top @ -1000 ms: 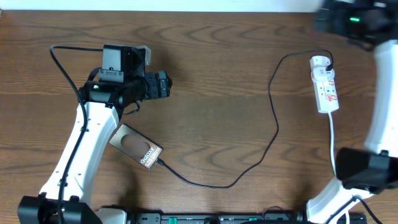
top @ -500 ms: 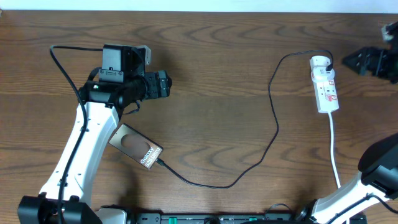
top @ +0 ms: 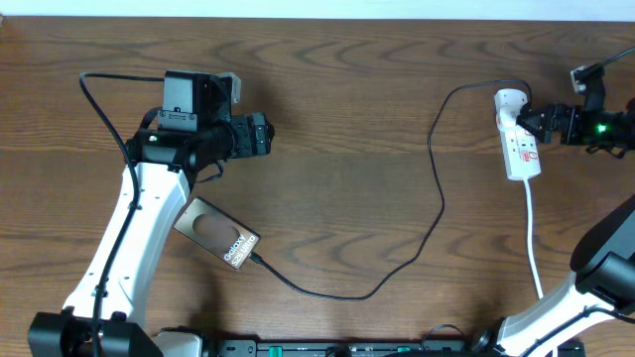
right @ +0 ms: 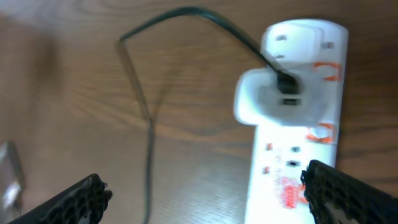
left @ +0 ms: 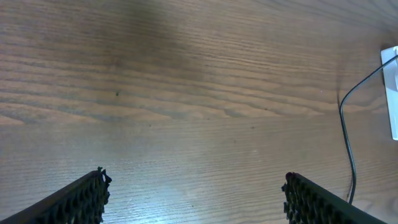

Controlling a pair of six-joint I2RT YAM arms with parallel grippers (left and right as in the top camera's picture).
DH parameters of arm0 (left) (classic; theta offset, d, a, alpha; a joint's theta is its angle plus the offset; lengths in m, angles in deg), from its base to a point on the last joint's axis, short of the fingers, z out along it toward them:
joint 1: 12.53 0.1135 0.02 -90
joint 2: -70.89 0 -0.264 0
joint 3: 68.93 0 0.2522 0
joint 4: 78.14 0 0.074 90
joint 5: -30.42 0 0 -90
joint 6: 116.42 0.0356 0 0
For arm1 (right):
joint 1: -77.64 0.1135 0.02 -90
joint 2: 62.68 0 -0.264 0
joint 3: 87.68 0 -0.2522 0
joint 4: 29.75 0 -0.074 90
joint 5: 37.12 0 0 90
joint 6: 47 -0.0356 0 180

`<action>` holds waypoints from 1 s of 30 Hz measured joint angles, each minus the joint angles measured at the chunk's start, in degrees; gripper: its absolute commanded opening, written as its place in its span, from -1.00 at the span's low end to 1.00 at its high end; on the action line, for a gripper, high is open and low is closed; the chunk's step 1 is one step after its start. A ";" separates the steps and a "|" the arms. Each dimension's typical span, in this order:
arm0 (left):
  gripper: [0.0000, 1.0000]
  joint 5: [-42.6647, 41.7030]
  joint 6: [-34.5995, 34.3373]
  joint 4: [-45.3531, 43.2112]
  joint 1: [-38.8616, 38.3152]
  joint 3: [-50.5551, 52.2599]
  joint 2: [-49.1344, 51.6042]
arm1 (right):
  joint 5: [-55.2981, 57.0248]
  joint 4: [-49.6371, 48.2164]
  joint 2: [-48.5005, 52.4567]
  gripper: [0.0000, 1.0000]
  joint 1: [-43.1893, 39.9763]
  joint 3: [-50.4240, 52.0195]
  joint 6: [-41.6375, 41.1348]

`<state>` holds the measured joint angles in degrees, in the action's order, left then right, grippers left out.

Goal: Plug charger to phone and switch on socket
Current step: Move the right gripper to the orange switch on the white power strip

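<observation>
The phone (top: 216, 234) lies flat and slanted at the lower left, lettering toward its right end. The charger (top: 441, 203) runs from that end, where its tip (top: 254, 260) meets the phone, loops across the table and climbs to the socket (top: 519, 139). In the right wrist view its black plug (right: 284, 83) sits in a white adapter on the socket (right: 298, 155). My right gripper (top: 541, 121) is open, just right of the socket's top, fingers not yet around it (right: 205, 199). My left gripper (top: 266, 134) is open above bare wood (left: 193, 202), far from the phone.
The socket's white cord (top: 534, 238) trails down toward the front right edge. The left arm's own black cable (top: 99, 109) arcs at the far left. A stretch of the charger (left: 348, 124) and the socket's edge (left: 392, 93) show at the right of the left wrist view.
The right arm has swung in from the far right corner, bringing its gripper beside the socket's top. The left arm, phone and charger have not moved.
</observation>
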<state>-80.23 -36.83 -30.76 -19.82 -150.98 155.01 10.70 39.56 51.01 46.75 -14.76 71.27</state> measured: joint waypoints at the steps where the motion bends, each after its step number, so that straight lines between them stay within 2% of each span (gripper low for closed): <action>1: 0.77 0.00 0.00 0.02 0.00 0.00 0.00 | 0.83 -1.53 0.02 0.98 0.00 0.70 -1.11; 15: 0.77 0.00 0.00 0.55 0.00 0.00 0.00 | 7.45 -12.35 0.04 0.99 2.58 6.45 -9.84; 30: 0.78 0.00 0.00 0.92 0.00 0.00 0.00 | 12.76 -16.70 0.07 0.99 4.92 7.58 -13.73</action>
<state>-80.23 -36.83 -29.84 -19.82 -150.98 155.01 23.47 22.86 51.07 51.67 -7.17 57.55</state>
